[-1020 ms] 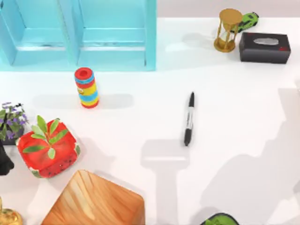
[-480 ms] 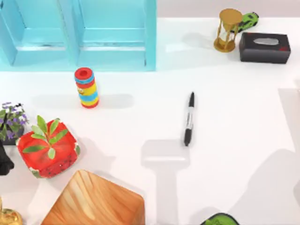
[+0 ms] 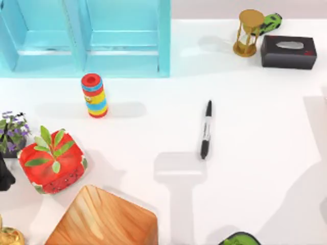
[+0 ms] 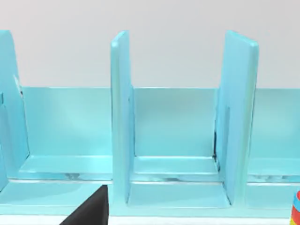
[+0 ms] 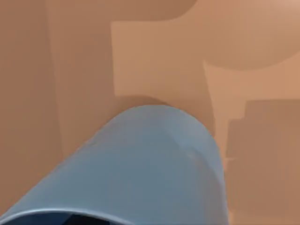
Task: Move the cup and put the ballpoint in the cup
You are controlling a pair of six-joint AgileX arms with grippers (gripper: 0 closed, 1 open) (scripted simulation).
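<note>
One pen [image 3: 206, 129] on the white surface [image 3: 255, 102]; one light-blue cup [image 5: 150, 164] close under the right wrist camera.

The pen lies flat, right of the one striped cylinder [image 3: 94, 95] and well apart from it, its length running roughly away from the shelf [image 3: 87, 35]. Behind the pen, far right: one hourglass [image 3: 248, 32], one black tissue box [image 3: 288, 51]. Left of the cylinder: one purple-flowered plant [image 3: 11, 130], one red pot [image 3: 51, 161]; in front of the cylinder: one wooden block [image 3: 102, 219]. The cup appears over a tan background. Whether either pincer is wide, narrow or holding cannot be told.
</note>
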